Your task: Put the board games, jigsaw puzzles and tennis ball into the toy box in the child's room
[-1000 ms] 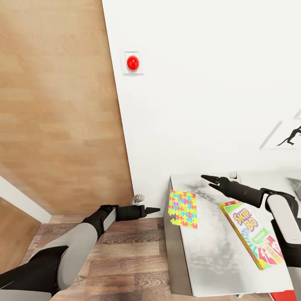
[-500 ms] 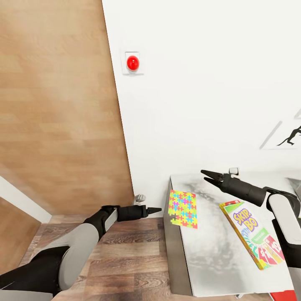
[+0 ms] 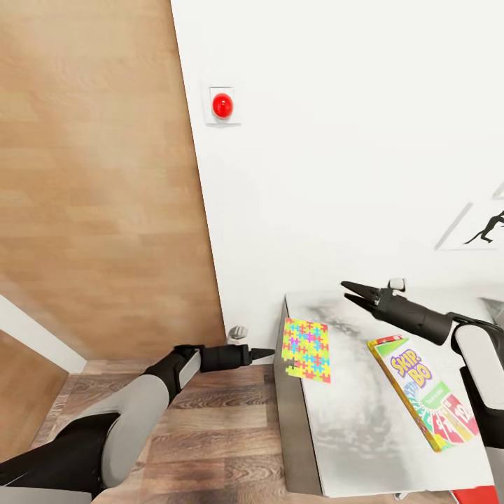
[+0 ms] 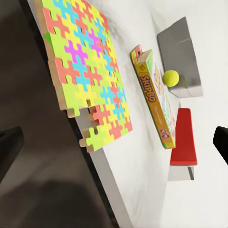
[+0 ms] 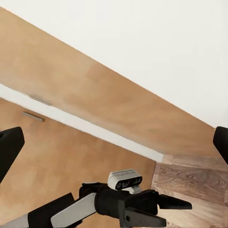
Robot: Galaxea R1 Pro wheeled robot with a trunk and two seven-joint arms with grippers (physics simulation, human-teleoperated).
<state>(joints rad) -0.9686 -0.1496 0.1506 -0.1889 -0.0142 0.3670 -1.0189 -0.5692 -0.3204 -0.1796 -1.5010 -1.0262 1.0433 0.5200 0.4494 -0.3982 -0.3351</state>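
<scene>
Nearest to us, our left gripper point(image 3: 269, 354) hangs over the wood-plank floor point(image 3: 210, 434) just off the table's end, its dark tips drawn together to a narrow point in the head view; in the left wrist view the two fingertips sit at opposite edges of the picture, so we read that claw as parted and holding nothing, though the views disagree and we cannot tell for sure. Just beyond it the table point(image 3: 357, 427) has a pale, faintly smudged top and a dark grey side panel. At its near corner lies the jigsaw puzzle point(image 3: 306, 349), a flat square of interlocked yellow, green, pink, blue and orange pieces, its edge overhanging the table end slightly, with a notched corner. Further along lies the Skip-Bo board game point(image 3: 420, 392), a long thin box, green, yellow and red, lying flat. Our right gripper point(image 3: 355, 292) hovers above the tabletop between puzzle and back wall, its jaws clearly spread, empty. In the left wrist view, past the Skip-Bo box, sit a red chair point(image 4: 184, 138), the small fuzzy yellow-green tennis ball point(image 4: 170, 78), and the grey flared toy box point(image 4: 179, 57). Farthest off, a red round button point(image 3: 222, 106) sits on the white wall beside a wooden door point(image 3: 98, 175).
</scene>
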